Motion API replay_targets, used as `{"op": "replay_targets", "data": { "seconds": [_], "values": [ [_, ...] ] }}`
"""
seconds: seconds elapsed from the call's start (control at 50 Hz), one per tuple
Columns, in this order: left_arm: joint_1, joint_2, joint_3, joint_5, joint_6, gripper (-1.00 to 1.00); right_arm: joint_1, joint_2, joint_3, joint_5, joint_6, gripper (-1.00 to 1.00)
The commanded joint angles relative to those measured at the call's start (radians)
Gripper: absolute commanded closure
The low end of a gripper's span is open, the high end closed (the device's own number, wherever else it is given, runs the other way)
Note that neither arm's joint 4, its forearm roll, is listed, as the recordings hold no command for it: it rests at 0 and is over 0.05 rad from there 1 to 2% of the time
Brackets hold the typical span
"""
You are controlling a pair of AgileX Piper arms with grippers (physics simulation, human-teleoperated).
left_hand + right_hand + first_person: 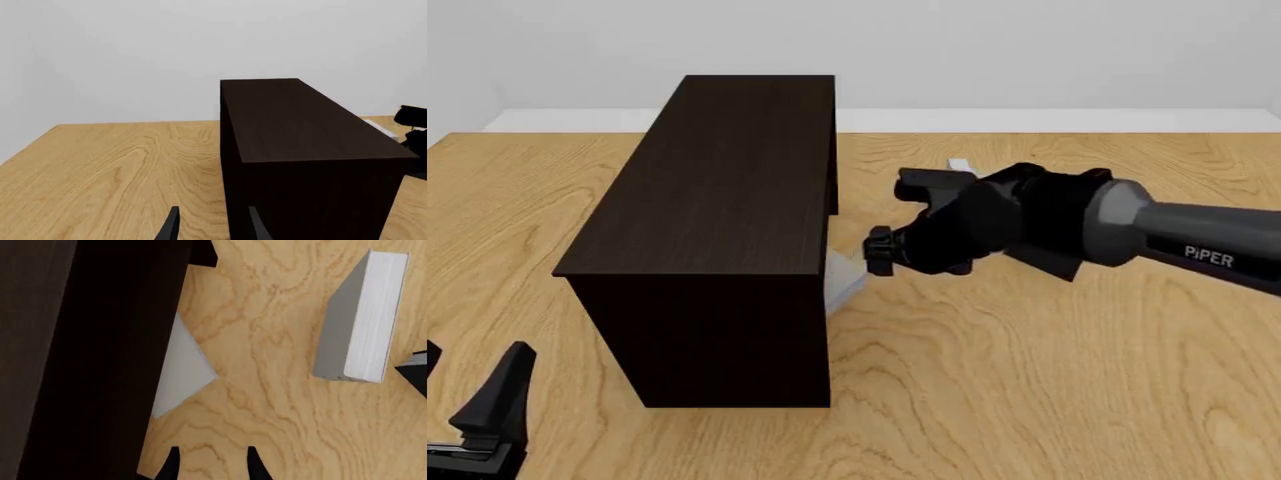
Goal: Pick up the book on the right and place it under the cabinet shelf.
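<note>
The book (179,371) lies on the worktop (1028,370) with one corner jutting from under the cabinet shelf (714,200), apparently delivered, as the right gripper (208,460) hovers nearby, fingers spread and empty, like the idle left gripper (211,225).

Table, Wall and a Spare Book

We are looking at a light wooden table (1028,380) running back to a plain white wall (961,50). A second grey book (360,315) is sitting on the wood, showing us its white page edges.
</note>
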Motion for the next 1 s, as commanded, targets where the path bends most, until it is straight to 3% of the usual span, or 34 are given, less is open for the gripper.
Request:
{"op": "replay_targets", "data": {
  "seconds": [0.02,0.36,0.7,1.0],
  "values": [
    [0.0,0.001,-0.007,0.012,-0.001,-1.0,-0.085,-0.121,0.084,0.012,0.096,-1.0],
    [0.003,0.001,-0.001,0.008,-0.002,-1.0,-0.123,-0.329,0.158,0.067,0.081,-1.0],
    [0.003,-0.001,0.01,-0.004,-0.001,-1.0,-0.222,-0.605,0.228,0.178,0.022,-1.0],
    [0.003,-0.001,0.011,-0.006,-0.001,-1.0,-0.257,-0.777,0.248,0.236,0.027,-1.0]
  ]
}}
